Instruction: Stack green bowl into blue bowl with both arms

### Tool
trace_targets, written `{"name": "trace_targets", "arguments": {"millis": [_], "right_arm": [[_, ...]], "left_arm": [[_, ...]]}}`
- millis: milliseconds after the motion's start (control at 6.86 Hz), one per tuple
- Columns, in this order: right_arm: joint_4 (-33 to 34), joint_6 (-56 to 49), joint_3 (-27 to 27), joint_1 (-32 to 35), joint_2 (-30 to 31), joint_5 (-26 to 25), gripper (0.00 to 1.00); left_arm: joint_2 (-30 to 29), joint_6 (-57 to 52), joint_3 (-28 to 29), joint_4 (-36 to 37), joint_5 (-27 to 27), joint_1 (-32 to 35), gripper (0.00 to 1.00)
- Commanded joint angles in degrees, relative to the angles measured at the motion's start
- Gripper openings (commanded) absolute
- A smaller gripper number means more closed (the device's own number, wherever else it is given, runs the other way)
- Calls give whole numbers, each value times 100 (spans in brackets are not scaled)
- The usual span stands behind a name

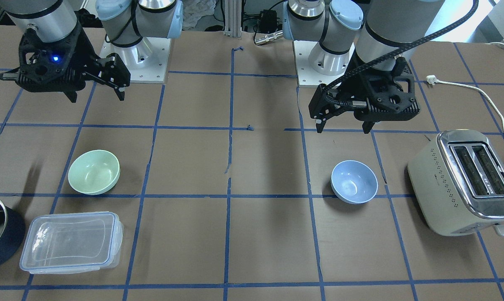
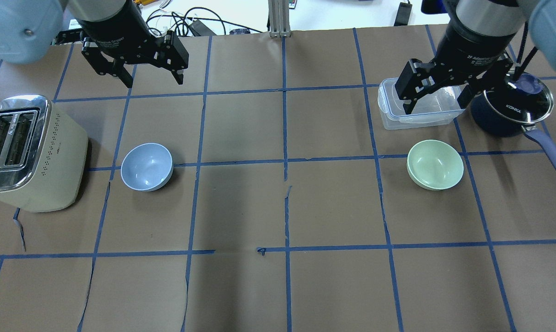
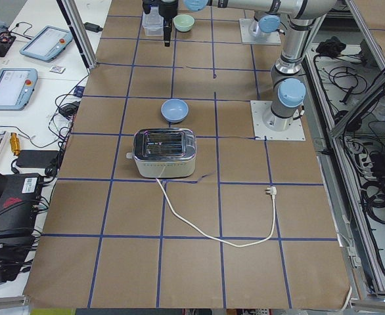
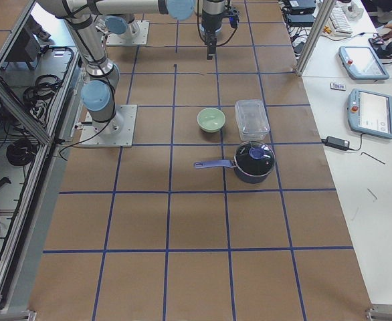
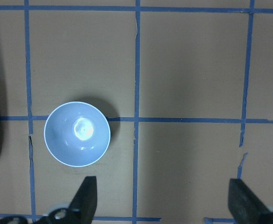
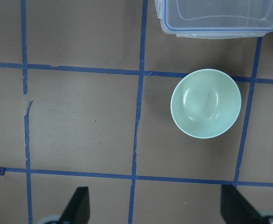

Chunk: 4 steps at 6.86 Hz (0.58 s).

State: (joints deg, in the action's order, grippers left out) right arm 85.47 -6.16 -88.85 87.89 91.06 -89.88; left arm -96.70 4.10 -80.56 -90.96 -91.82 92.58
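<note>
The pale green bowl point(image 1: 94, 172) stands upright and empty on the table, also in the overhead view point(image 2: 435, 164) and the right wrist view point(image 6: 206, 103). The pale blue bowl point(image 1: 354, 182) stands upright and empty far from it point(image 2: 147, 166), and shows in the left wrist view point(image 5: 77, 134). My left gripper point(image 2: 154, 80) is open and empty, held above the table between the blue bowl point(image 1: 342, 128) and the table's middle. My right gripper point(image 2: 435, 106) is open and empty, held above the table near the green bowl point(image 1: 97, 98).
A cream toaster point(image 2: 29, 152) stands just beside the blue bowl, its white cord point(image 1: 486, 96) trailing on the table. A clear lidded container point(image 2: 388, 115) and a dark navy pot with a handle point(image 2: 508, 115) stand close to the green bowl.
</note>
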Motion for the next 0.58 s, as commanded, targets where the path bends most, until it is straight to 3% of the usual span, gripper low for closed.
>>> {"name": "trace_targets", "arguments": {"millis": [0, 438], "right_arm": [[-4, 1, -9, 0, 0, 5, 100], [-4, 1, -18, 0, 0, 5, 100]], "left_arm": [[37, -5, -4, -18, -28, -12, 100], [37, -14, -12, -27, -28, -47, 100]]}}
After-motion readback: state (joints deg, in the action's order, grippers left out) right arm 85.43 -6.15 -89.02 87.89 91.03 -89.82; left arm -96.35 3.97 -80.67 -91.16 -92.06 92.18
